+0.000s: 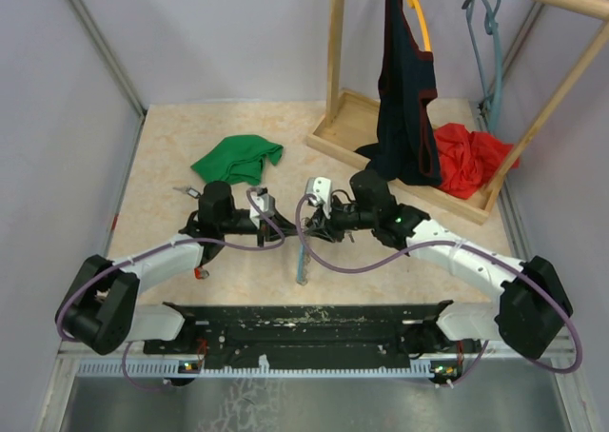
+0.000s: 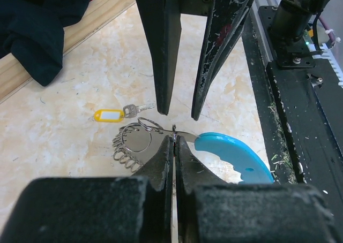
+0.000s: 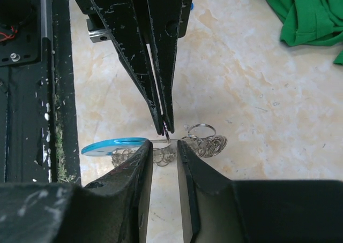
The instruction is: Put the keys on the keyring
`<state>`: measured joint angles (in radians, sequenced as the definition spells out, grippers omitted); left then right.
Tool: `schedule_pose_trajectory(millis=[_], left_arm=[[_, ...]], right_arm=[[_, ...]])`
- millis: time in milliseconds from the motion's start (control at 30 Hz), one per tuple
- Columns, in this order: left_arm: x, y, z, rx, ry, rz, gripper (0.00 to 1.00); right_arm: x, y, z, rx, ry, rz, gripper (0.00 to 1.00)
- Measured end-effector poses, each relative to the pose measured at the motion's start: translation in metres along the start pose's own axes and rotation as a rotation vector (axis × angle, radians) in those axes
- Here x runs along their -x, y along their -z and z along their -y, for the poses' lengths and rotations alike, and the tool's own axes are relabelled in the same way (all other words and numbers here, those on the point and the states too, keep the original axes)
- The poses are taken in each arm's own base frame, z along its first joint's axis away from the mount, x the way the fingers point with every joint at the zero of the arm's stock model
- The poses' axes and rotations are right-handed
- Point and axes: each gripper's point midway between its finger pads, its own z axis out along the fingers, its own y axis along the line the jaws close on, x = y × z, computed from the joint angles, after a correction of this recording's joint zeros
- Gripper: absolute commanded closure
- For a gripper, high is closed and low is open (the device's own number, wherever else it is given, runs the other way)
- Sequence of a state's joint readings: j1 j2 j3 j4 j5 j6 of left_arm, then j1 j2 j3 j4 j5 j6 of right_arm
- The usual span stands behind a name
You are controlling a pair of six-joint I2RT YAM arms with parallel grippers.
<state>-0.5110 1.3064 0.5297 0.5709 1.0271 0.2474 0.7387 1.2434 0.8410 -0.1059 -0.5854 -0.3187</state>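
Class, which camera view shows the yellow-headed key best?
The left wrist view: the yellow-headed key lies whole and unobstructed just beyond the keyring. The right wrist view does not take it in, and in the top view I cannot make it out among the arms.

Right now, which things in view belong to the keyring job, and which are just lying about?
Job: keyring, pinched by the left gripper; yellow-tagged key; right gripper, open above the ring.
Lying about: green cloth, dark garment, red cloth, wooden rack.
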Motion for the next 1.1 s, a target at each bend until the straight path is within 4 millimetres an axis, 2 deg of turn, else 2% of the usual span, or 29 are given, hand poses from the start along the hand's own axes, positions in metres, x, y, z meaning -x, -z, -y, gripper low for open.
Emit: schedule_pose_trajectory(millis=[267, 700, 1100], left_arm=[[0.001, -0.001, -0.001, 0.022, -0.051, -0.041, 1.0], [0.008, -0.004, 0.003, 0.029, -0.125, -0.071, 1.0], [0.005, -0.006, 0.003, 0.036, -0.167, -0.095, 1.0]], right_arm=[[0.006, 0.008, 0.004, -0.048, 0.044, 0.019, 0.72], [-0.01, 0.006, -0.006, -0.008, 0.149, 0.064, 0.73], [0.003, 0.007, -0.005, -0.02, 0.229, 0.139, 0.78]])
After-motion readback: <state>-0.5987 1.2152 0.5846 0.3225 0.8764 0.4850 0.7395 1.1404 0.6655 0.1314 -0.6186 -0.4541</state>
